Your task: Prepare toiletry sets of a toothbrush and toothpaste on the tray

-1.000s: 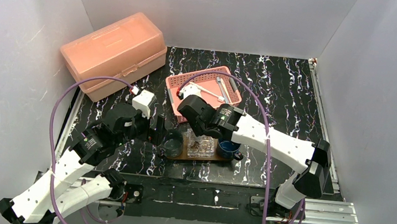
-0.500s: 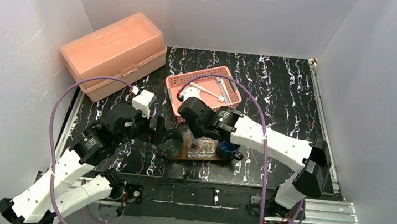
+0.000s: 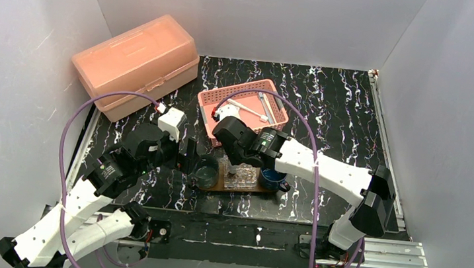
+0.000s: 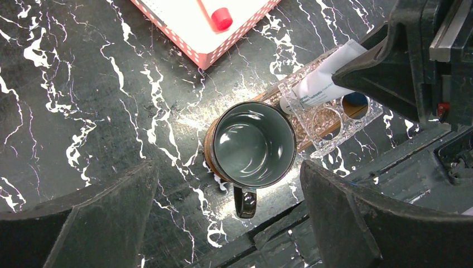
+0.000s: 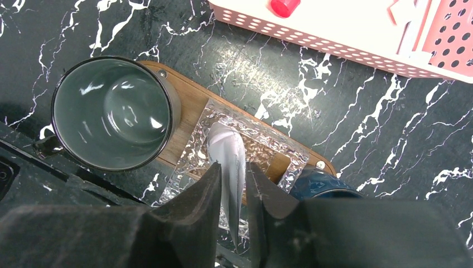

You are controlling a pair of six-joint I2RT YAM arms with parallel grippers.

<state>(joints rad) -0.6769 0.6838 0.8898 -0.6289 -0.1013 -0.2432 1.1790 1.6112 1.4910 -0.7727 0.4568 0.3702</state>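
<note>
My right gripper is opening around a silvery-white toothpaste tube and lets it go cap-down into the clear square box on the brown wooden tray. The top view shows this gripper over the tray. My left gripper is open and empty, with its fingers either side of a dark mug on the tray's left end. That tube also shows in the left wrist view. A white toothbrush and another tube lie in the pink basket.
A blue cup stands on the tray's right end. A large pink lidded box sits at the back left. A red-capped item lies in the basket's near end. The table's near edge rail runs just below the tray.
My right gripper has shifted slightly left and down with the tube toward the clear box. The left arm has not moved.
</note>
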